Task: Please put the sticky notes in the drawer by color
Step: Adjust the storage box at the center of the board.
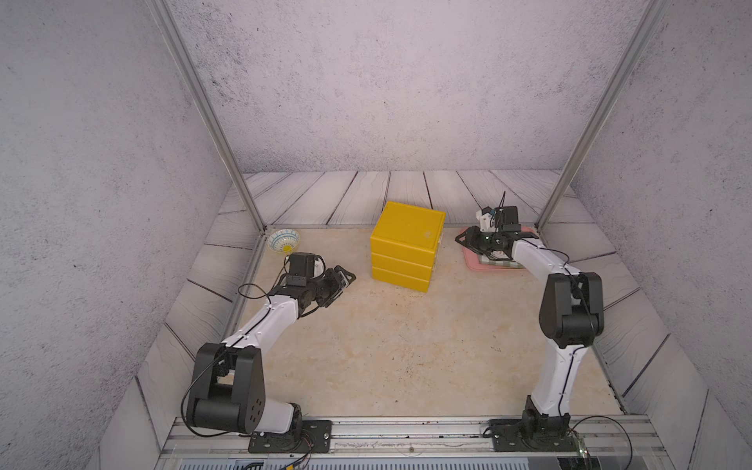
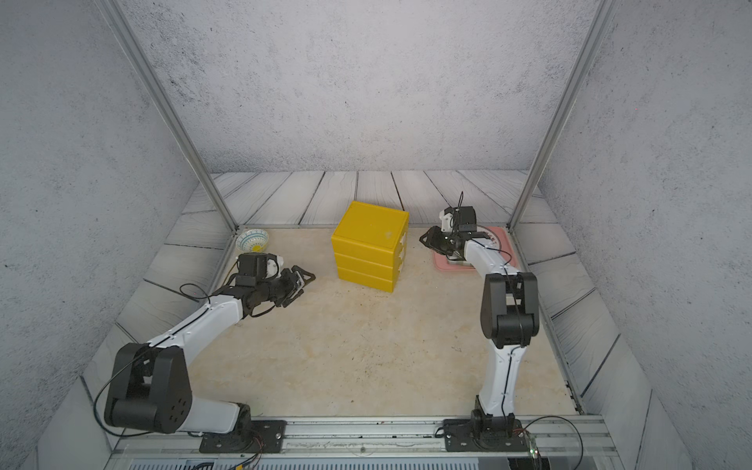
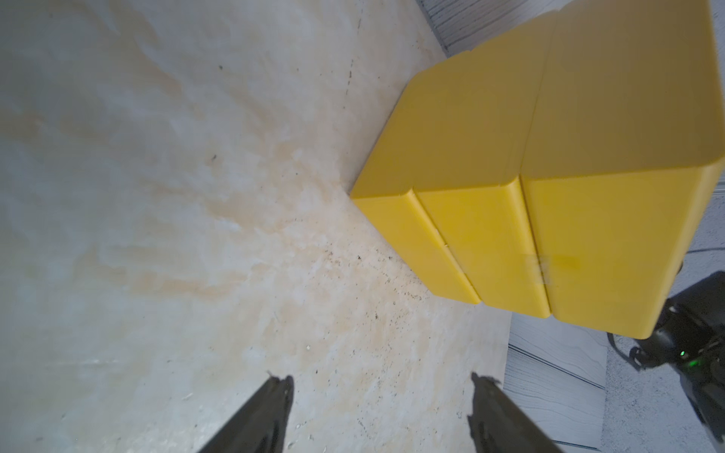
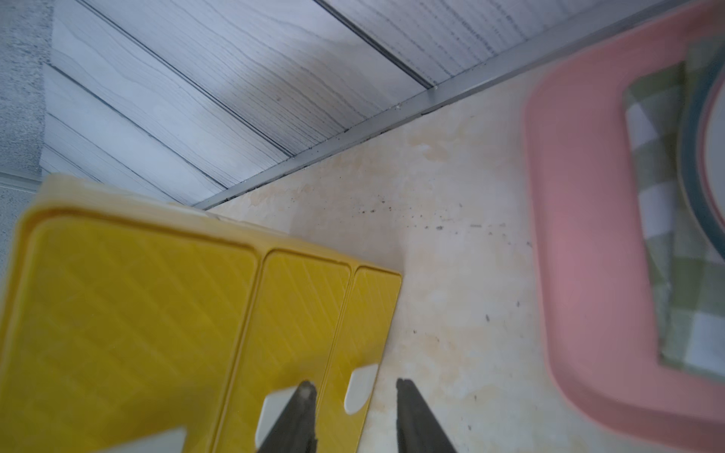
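Drawer [image 1: 407,244] stood on the table [image 1: 407,350], three fronts flush, white tab handles [image 2: 403,253] on the side toward the pink tray [image 4: 588,255]. Left gripper [image 3: 380,382] was off the drawer's opposite side, fingers apart, nothing between them. Right gripper [image 4: 355,386] was close to the handle side, fingers apart, empty.

Soft, even light with faint shadows; the wrist views are blurred, the pink tray [image 4: 580,235] smeared most.
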{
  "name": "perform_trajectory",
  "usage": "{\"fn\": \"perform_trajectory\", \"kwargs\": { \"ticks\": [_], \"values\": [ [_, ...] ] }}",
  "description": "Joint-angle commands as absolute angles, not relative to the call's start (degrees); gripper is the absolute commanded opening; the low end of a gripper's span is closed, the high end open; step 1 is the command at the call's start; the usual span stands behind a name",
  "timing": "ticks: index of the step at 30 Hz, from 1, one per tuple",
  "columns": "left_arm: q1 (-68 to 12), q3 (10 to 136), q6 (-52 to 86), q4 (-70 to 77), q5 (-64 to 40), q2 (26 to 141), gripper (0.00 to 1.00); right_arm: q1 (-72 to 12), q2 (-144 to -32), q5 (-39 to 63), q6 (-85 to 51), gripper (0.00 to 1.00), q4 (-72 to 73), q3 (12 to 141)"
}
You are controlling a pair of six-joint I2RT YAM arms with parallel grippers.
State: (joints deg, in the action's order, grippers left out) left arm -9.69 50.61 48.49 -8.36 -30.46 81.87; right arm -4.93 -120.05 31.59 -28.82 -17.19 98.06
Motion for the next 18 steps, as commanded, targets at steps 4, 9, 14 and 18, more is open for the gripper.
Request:
{"fn": "perform_trajectory", "kwargs": {
  "ticks": [4,9,14,18],
  "values": [
    [-17.07,54.52,47.23,-10.8,-29.48,90.22,0.73,-4.91,-139.72,41.21,-31.54,0.36,-24.29,119.61],
    [-20.45,60.15,48.06,-9.4,-29.67,98.69,0.72,-5.19,-147.71,44.81,-33.48,0.37,-25.48,129.69],
    [-20.83,65.11,48.06,-9.48,-29.94,105.09,0.72,-5.67,-150.24,49.31,-32.71,0.37,-24.92,130.8],
    [-20.74,67.45,47.28,-11.08,-29.61,107.18,0.72,-6.06,-151.91,52.64,-31.55,0.37,-24.02,130.9]
  ]
}}
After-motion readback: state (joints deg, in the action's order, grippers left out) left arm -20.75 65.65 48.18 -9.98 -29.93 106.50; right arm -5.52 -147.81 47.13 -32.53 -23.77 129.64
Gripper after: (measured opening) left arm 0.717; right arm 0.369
